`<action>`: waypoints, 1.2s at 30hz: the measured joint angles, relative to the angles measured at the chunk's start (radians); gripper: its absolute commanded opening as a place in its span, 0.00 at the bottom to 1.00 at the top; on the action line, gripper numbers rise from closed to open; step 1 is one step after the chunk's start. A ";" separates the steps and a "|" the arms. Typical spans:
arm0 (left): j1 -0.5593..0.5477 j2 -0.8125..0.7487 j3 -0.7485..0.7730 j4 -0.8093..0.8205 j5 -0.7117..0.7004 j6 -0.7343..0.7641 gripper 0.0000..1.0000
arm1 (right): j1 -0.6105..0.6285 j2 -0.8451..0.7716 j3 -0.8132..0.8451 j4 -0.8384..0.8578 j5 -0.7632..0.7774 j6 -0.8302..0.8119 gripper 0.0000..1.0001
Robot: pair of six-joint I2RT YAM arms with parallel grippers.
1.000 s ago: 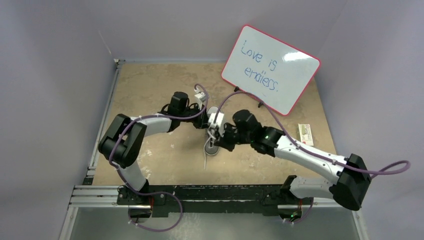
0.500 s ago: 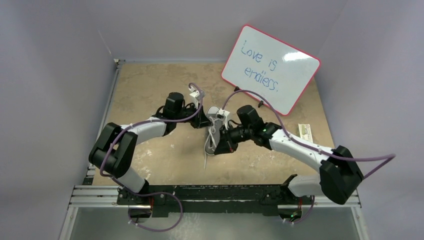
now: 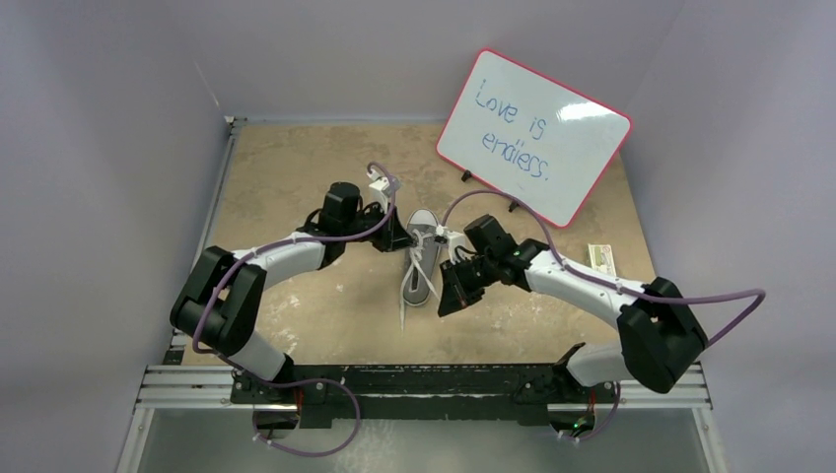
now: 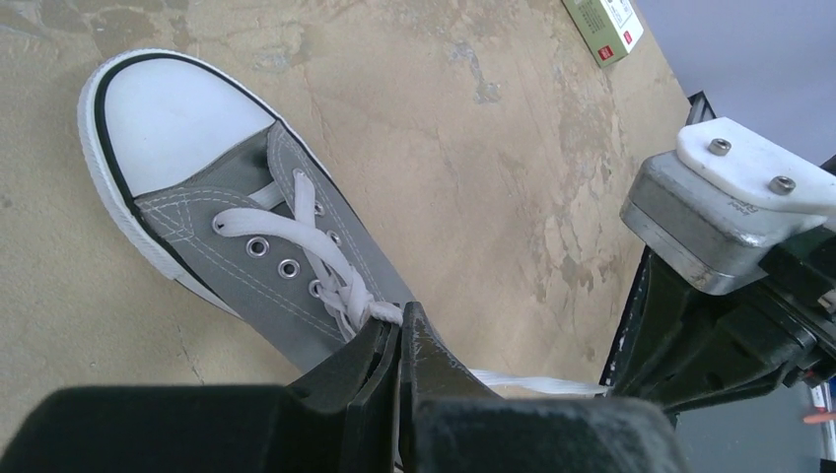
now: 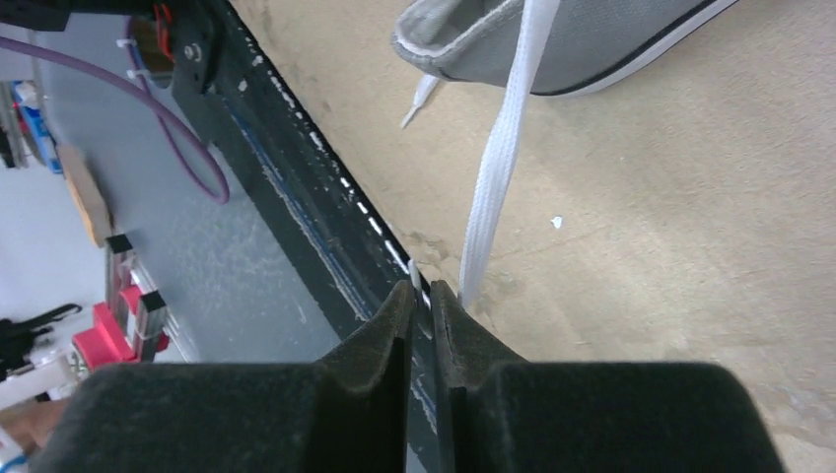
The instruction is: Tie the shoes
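Item 1. Black rail (image 3: 414, 379) along the near edge of the worktop (image 3: 296, 177), whose tan surface was worn and patchy.

Item 2. Right tool (image 3: 444, 304), low over the worktop just right of the heel. Its fingers were drawn in to a thin slit, and a white lace (image 5: 498, 168) ran straight and taut from the shoe's collar to their tips, gripped there.

Item 3. Grey canvas sneaker (image 3: 421, 281), upright on its sole at mid-worktop, heel toward the rail and white toe cap (image 4: 177, 113) pointing away. A second lace end (image 3: 404, 315) trailed loose on the worktop beside the heel.

Item 4. Left tool (image 4: 399, 330), at the left side of the sneaker, fingers pressed together over the point where the laces crossed. Whether it pinched a lace could not be told.

Item 5. Small green-and-white box (image 3: 601, 264), flat near the right edge, well apart from the shoe.

Item 6. Red-rimmed whiteboard (image 3: 532, 138), propped at the far right, reading "Love is endless."
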 measured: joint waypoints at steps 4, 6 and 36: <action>0.000 0.000 -0.005 0.001 -0.008 -0.010 0.00 | 0.000 0.001 0.002 0.000 0.054 -0.014 0.69; 0.000 0.000 -0.010 0.000 -0.007 -0.012 0.00 | 0.000 -0.033 -0.005 0.043 0.104 -0.016 0.74; 0.003 -0.046 -0.056 0.027 0.011 -0.058 0.00 | -0.098 0.184 -0.198 0.903 0.032 -0.014 0.35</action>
